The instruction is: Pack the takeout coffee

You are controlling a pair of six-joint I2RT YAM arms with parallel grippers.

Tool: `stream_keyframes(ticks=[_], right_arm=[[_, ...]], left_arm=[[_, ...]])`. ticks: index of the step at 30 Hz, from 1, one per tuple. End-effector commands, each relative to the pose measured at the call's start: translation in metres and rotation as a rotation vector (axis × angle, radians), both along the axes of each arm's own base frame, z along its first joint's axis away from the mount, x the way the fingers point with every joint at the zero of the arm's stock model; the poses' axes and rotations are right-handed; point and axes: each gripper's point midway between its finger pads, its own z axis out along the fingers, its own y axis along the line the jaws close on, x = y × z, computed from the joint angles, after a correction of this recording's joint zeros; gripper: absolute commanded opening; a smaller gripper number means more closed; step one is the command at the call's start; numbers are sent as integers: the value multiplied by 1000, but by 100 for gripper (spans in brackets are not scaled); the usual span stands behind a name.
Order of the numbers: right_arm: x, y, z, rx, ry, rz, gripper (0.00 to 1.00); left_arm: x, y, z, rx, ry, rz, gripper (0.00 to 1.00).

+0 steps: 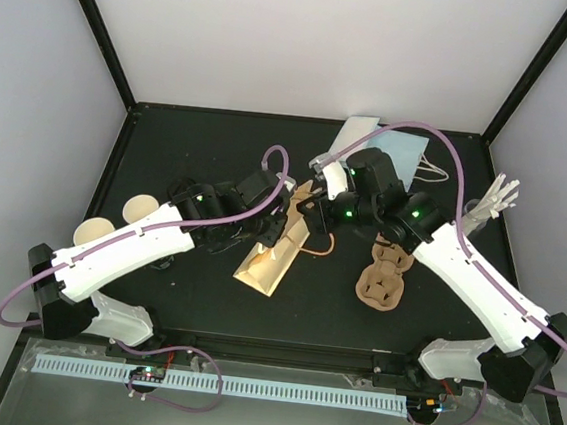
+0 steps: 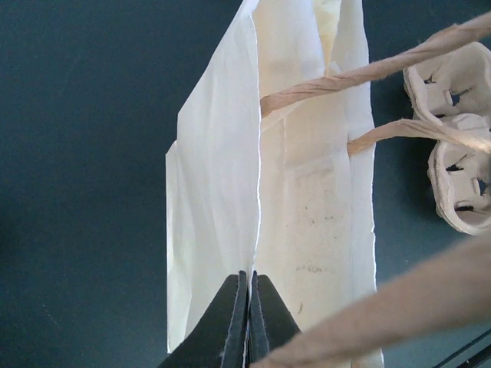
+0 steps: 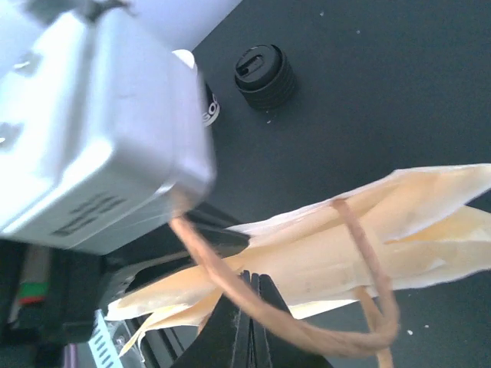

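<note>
Takeout coffee (image 3: 265,77) shows only as a round black ribbed lid on the dark table, at 12 o'clock in the right wrist view. The cream wall under it I cannot see, and from above I cannot find the cup.

The left arm reaches from 8 o'clock toward the centre. The left gripper (image 2: 248,322) has its jaws pressed together on one paper edge of the tan paper bag (image 2: 307,230). The right arm comes in from 4 o'clock with a bent wrist. The right gripper (image 3: 249,314) is likewise closed tight on a bag edge, just beside the twine handle (image 3: 222,284).

The bag, folded narrow, is between them, its length running from 7 to 1 o'clock. The grey camera housing (image 3: 100,138) on the left wrist blocks much of the right wrist view. The pulp cup carrier (image 1: 383,277) lies near the bag at 3 o'clock. Two lidless cups (image 1: 143,209) stand at 9 o'clock, well apart from it.
</note>
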Motion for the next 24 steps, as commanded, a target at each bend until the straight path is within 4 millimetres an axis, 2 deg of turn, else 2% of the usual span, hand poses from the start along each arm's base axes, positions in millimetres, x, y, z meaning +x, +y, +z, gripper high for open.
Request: stream_keyframes(ticks=[1, 3, 6, 9, 11, 17, 21, 24], right_arm=[[-7, -1, -1, -99, -111, 28, 1], [-2, -4, 4, -117, -162, -23, 1], [-4, -12, 23, -38, -261, -55, 1], [-12, -19, 38, 41, -397, -33, 2], [-20, -23, 45, 84, -483, -3, 5], [-53, -26, 50, 116, -752, 209, 1], [-51, -28, 53, 72, -794, 223, 1], [-59, -21, 54, 40, -807, 330, 1]], left_arm=[[2, -2, 23, -27, -54, -29, 2], [1, -2, 27, -33, -70, -42, 1], [1, 1, 32, -28, -92, -56, 1], [2, 4, 32, -19, -105, -66, 1], [-2, 9, 39, -39, -129, -80, 1], [-7, 13, 46, -73, -170, -114, 1], [-8, 14, 47, -73, -176, -124, 2], [-9, 12, 49, -76, -179, -143, 2]])
